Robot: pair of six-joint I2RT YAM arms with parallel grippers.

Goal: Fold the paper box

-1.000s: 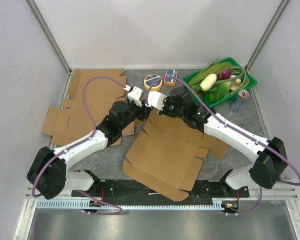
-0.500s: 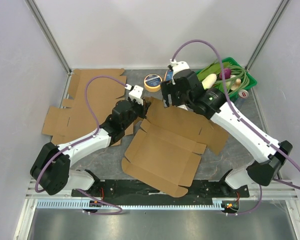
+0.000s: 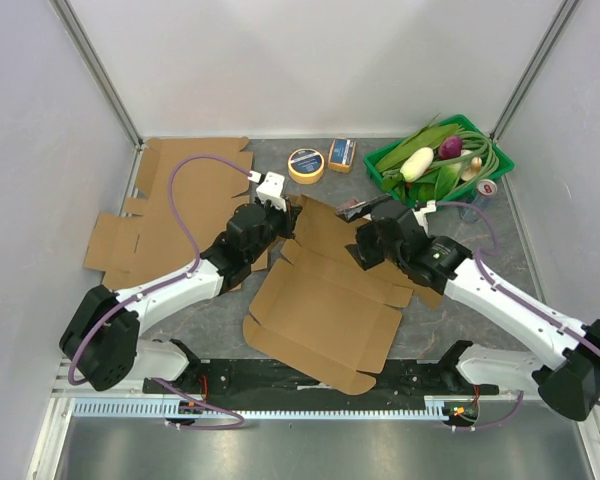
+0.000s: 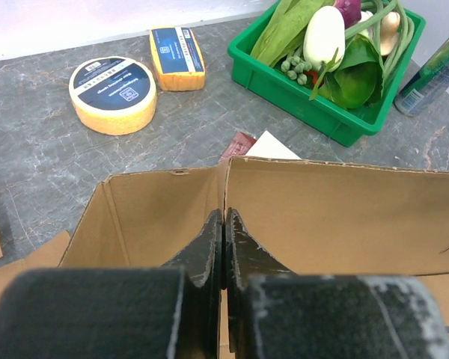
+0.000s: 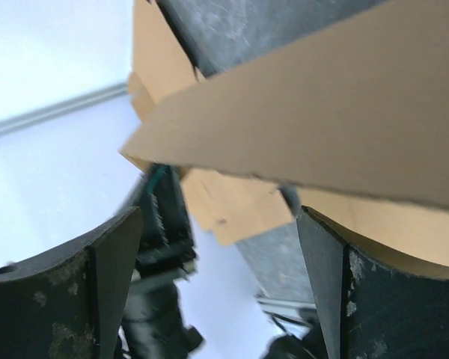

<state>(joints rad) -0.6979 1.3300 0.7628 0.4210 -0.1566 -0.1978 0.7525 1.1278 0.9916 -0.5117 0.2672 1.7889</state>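
Note:
The paper box (image 3: 325, 310) is a brown cardboard blank lying mostly flat at the table's centre, with its far flaps lifted. My left gripper (image 3: 285, 218) is shut on the upright edge where two raised flaps meet. In the left wrist view the black fingers (image 4: 209, 243) pinch that cardboard edge (image 4: 322, 202). My right gripper (image 3: 363, 248) hovers over the blank's right side, open and holding nothing. The right wrist view shows its fingers (image 5: 325, 254) set wide apart below a cardboard flap (image 5: 322, 112).
Several flat cardboard blanks (image 3: 170, 210) lie at the left. At the back are a yellow cheese wheel (image 3: 305, 164) and a small orange box (image 3: 341, 153). A green tray (image 3: 492, 150) of vegetables and a can (image 3: 480, 195) stand at the right.
My left gripper has shut on the raised flap edge. My right gripper has opened, let go of the flap, lifted away and come down over the blank's right side.

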